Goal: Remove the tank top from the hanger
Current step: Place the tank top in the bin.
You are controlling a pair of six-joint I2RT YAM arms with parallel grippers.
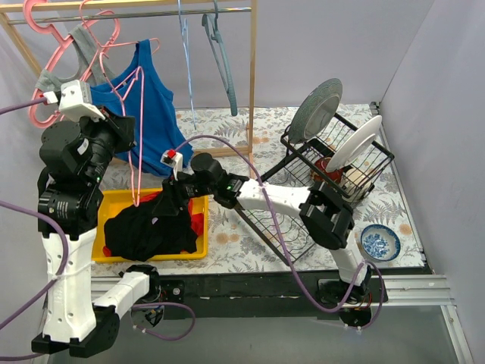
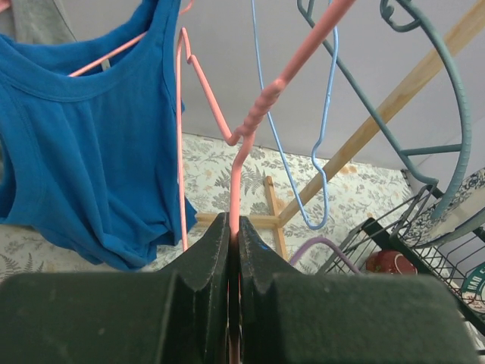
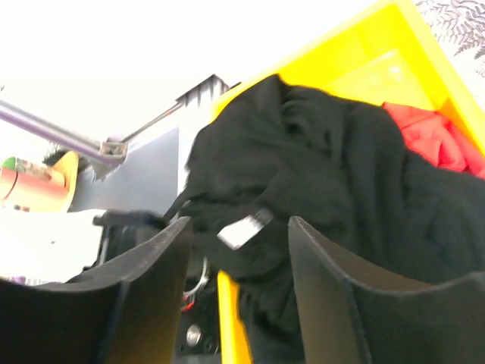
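L end effector (image 2: 233, 231) is clamped tight on the wire of a pink hanger (image 2: 261, 110), just below the twisted neck. The hanger dangles bare from it in the top view, w/ no cloth on it, so the grip looks meant to keep the frame steady and up out of the way while the garment goes elsewhere. L arm stands tall at the L side of the counter (image 1: 394, 205), forearm raised, wrist aimed toward the rack rail (image 1: 151, 14). A blue tank top (image 2: 83, 136) hangs there on its own hanger, just beside the held one; can't tell if they touch. R arm is stretched low across the counter, elbow bent near the dish rack (image 1: 341, 167), wrist angled down over the yellow bin (image 1: 117, 199). R end effector (image 3: 239, 227) has its fingers well apart w/ nothing pinched. The black tank top (image 3: 341, 152) lies heaped in the bin right under and beyond the tips, its label showing btwn them, over a red garment (image 3: 428, 136). Prob the drop-off spot: black top already off the hanger and binned, so the task looks about done for that piece.
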